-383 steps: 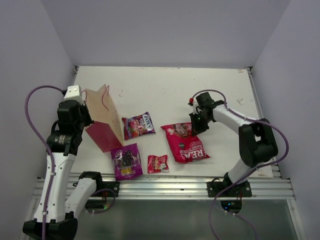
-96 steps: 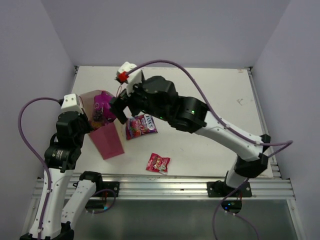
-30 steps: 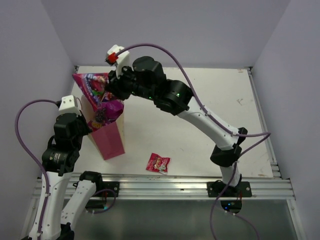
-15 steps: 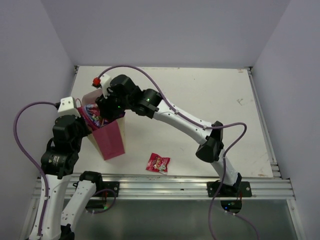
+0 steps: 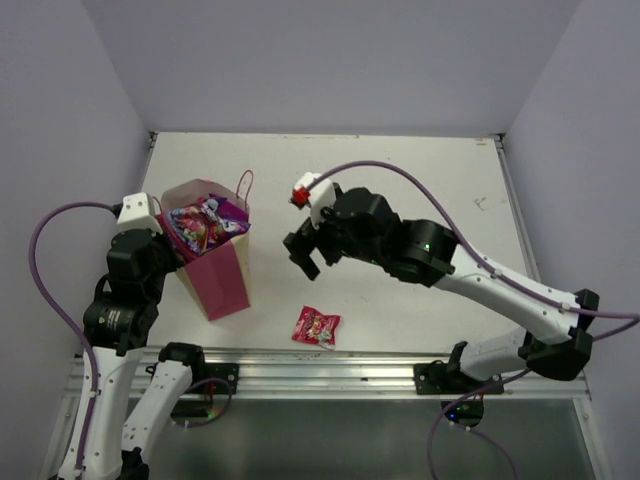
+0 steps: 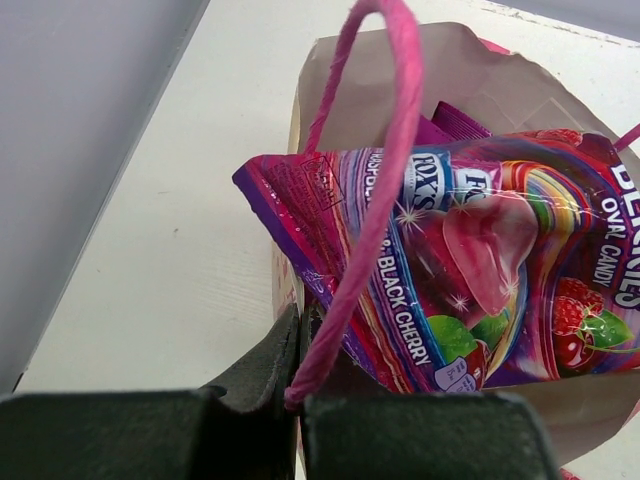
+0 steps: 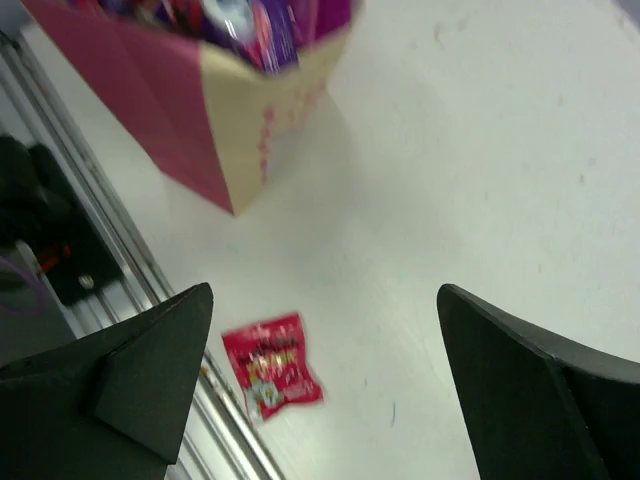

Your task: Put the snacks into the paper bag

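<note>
The paper bag [image 5: 218, 278] stands upright at the table's left, tan with a magenta panel. My left gripper [image 5: 170, 256] is shut on its near rim beside the pink string handle [image 6: 372, 170]. Glossy snacks fill the bag's mouth: a purple-pink berry candy packet [image 6: 480, 270] lies on top, with a purple pouch corner [image 6: 442, 124] behind it. The small red packet [image 5: 316, 326] lies flat on the table near the front edge, also low in the right wrist view [image 7: 270, 366]. My right gripper [image 5: 305, 254] hangs open and holds nothing, right of the bag [image 7: 250, 130] and above the red packet.
A metal rail [image 5: 330, 372] runs along the table's near edge, just in front of the red packet. Grey walls close in on the left, back and right. A purple cable [image 5: 400, 170] arcs over the right arm.
My right gripper has opened, left the purple-pink packet in the bag's mouth, and pulled away to the right and nearer. The left gripper still holds the bag.
</note>
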`<act>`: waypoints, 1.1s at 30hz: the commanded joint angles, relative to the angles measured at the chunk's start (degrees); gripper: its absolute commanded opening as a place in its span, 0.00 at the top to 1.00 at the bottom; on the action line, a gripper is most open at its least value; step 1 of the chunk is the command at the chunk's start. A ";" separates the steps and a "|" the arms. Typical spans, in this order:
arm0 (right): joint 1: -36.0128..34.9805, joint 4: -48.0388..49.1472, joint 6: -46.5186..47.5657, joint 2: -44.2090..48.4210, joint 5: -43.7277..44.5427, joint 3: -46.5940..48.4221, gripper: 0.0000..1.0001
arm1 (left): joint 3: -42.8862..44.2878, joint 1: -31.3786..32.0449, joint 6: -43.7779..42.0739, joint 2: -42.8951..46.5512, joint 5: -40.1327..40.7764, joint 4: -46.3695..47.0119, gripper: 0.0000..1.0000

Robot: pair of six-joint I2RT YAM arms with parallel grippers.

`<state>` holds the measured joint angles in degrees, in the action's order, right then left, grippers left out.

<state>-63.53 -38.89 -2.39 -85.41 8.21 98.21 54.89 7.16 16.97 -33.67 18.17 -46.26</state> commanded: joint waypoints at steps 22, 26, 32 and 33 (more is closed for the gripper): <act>0.07 19.29 -10.79 -7.14 -7.85 -42.67 0.06 | 3.46 -0.13 -2.21 -1.93 -1.74 1.61 1.00; -0.11 19.12 -10.97 -8.37 -9.87 -43.90 0.11 | 3.73 -0.13 -2.29 -2.10 -1.39 1.44 1.00; -0.37 17.01 -11.05 -7.76 -10.67 -44.51 0.41 | 3.29 -0.13 -2.38 -2.01 -0.95 1.52 1.00; -0.46 16.57 -11.05 -7.85 -10.76 -44.69 0.45 | 3.03 -0.13 -2.38 -2.01 -0.95 1.61 1.00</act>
<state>-63.59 -21.69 -12.95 -93.97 -1.13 53.65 56.12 7.16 15.44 -36.03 16.86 -45.69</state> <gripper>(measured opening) 0.586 0.017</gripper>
